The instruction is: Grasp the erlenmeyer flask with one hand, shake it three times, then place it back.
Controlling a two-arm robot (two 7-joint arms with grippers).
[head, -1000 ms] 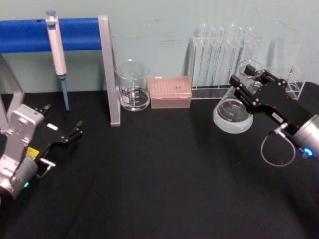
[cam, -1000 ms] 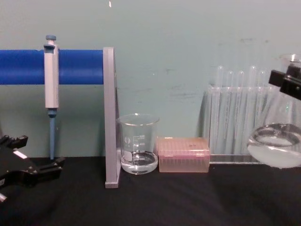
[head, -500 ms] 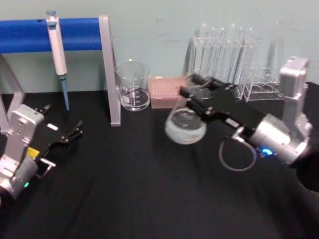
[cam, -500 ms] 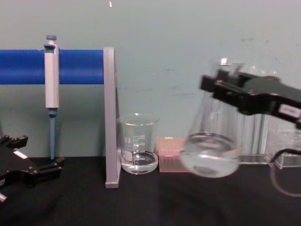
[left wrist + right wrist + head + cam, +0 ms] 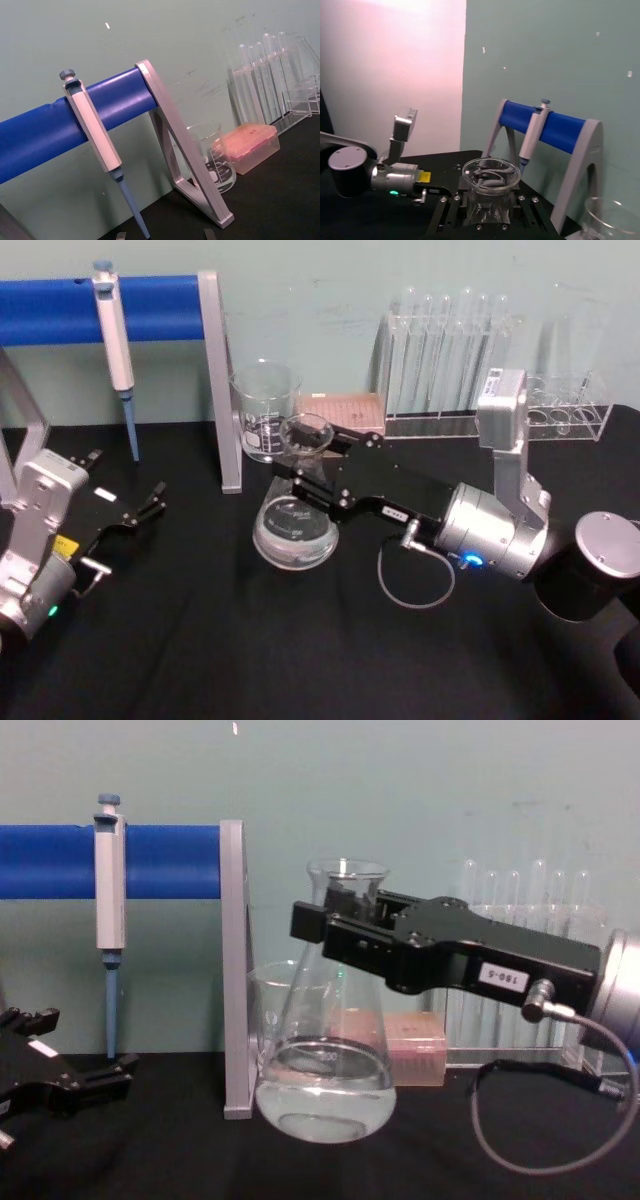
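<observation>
Erlenmeyer flask (image 5: pixel 325 1090) | neck between right end effector (image 5: pixel 338 925) fingers (liquid inside)

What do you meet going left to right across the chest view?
Black left gripper → white-and-blue pipette → grey stand post → clear glass erlenmeyer flask, neck clamped in the black right gripper → pink tip box.

Clear erlenmeyer flask (image 5: pixel 322 1095) holding liquid, neck in right end effector (image 5: pixel 338 926)

Beaker (image 5: pixel 265 412), pipette (image 5: pixel 113 325), tip box (image 5: pixel 352 411), test-tube rack (image 5: pixel 445 350)
</observation>
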